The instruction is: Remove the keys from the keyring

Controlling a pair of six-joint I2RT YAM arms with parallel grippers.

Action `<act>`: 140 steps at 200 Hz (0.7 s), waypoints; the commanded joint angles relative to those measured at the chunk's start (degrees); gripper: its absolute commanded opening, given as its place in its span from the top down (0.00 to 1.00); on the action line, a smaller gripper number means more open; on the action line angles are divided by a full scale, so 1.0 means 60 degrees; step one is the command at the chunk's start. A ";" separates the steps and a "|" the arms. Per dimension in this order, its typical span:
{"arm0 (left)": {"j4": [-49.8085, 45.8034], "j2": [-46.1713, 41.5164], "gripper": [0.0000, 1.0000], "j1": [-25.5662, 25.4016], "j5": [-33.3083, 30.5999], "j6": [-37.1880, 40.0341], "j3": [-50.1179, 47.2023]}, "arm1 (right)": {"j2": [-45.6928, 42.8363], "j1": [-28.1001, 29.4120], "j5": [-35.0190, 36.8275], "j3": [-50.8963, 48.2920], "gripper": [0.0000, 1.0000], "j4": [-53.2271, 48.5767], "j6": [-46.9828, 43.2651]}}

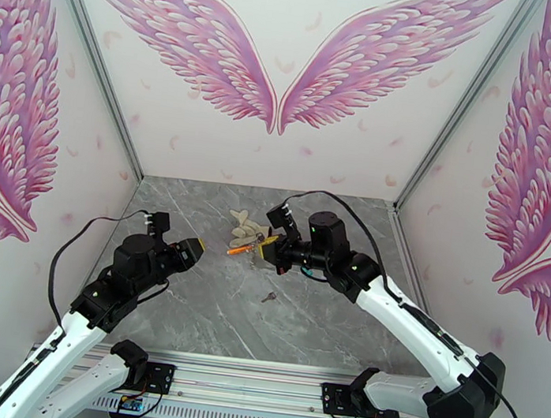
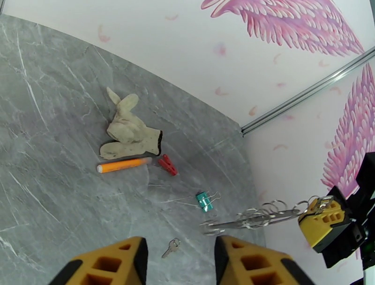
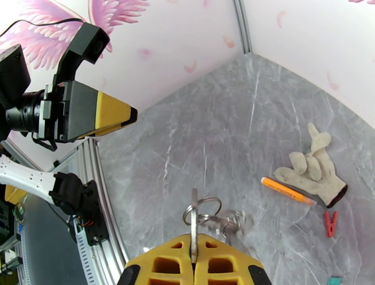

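My right gripper point(image 3: 193, 253) is clamped on the keyring point(image 3: 193, 216), holding it edge-on in the air over the middle of the grey marbled table point(image 1: 207, 317). The keys point(image 3: 228, 222) dangle from it on thin wire rings. They look like light, hard, slick metal that will swing and twist, so I judge a flat key head the best place to pinch. One loose key point(image 2: 171, 247) lies on the table, nearer me. My left gripper point(image 1: 196, 246) hangs to the left, jaws partly apart and empty.
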 commanded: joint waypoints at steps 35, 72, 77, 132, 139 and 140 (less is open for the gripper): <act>0.0169 -0.0258 0.48 0.0079 -0.0584 0.2716 -0.0038 | 0.0005 0.0145 0.0895 0.1361 1.00 -0.1989 0.0925; 0.2233 -0.0265 0.44 0.0064 -0.0043 0.4206 -0.0712 | 0.0393 0.0247 0.1002 0.1962 1.00 -0.2830 0.1024; 0.2577 -0.0266 0.43 0.0051 0.0113 0.4401 -0.0832 | 0.0467 0.0285 0.1073 0.2069 1.00 -0.2955 0.1017; 0.5292 -0.0266 0.43 -0.0104 0.1499 0.6512 -0.2002 | 0.1189 0.0767 0.1252 0.3024 1.00 -0.3928 0.1039; 0.5531 -0.0267 0.43 -0.0146 0.1714 0.6644 -0.2121 | 0.1233 0.0789 0.1170 0.3135 1.00 -0.4039 0.1024; 0.5566 -0.0266 0.43 -0.0151 0.1744 0.6667 -0.2138 | 0.1251 0.0797 0.1162 0.3155 1.00 -0.4061 0.1039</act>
